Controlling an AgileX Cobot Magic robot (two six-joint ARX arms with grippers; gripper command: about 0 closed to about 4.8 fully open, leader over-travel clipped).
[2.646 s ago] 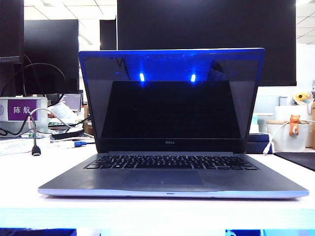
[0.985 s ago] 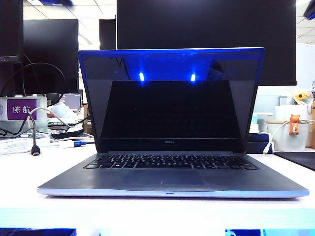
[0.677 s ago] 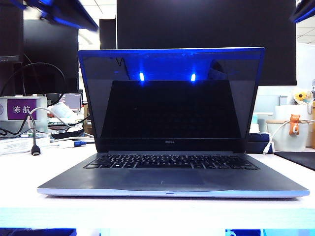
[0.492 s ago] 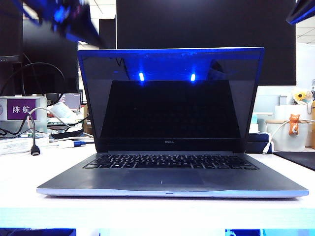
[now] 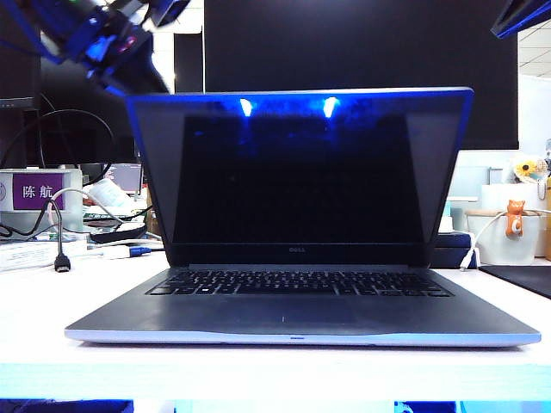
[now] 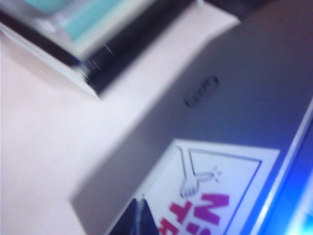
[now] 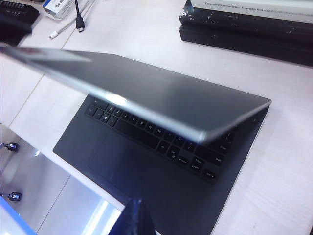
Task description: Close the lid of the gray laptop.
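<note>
**Spotter:** Fingers (image 6: 135, 221) of your left gripper (image 6: 140, 216) are looking pressed together into one narrow tip. They are hanging just behind the thin silver-gray lid (image 6: 234, 98), with its white red-lettered sticker (image 6: 220, 196) right beside them. The view is blurring, so I cannot tell whether they are touching the panel. You are probably keeping them shut because the tip is meant to be pushing, not grasping.

**Checker:** Your right gripper (image 7: 134, 216) is showing a single dark wedge, so its fingers are seeming shut too. The wide, slim gray laptop (image 7: 146, 166) is lying well below and ahead of those fingertips. I think you are holding that arm off so it is not getting under the lid.

**Spotter:** The lid is leaning forward over the black keyboard (image 7: 151, 134), only partway down, so you are only starting the closing.

**Checker:** Counting for you:
- one laptop
- one lid
- one sticker
- one round logo (image 6: 200, 91)
- two grippers
- two blue glints (image 5: 245, 106) on the glossy screen
- at least two stacked books (image 7: 244, 22) beyond the right fingertips
</note>
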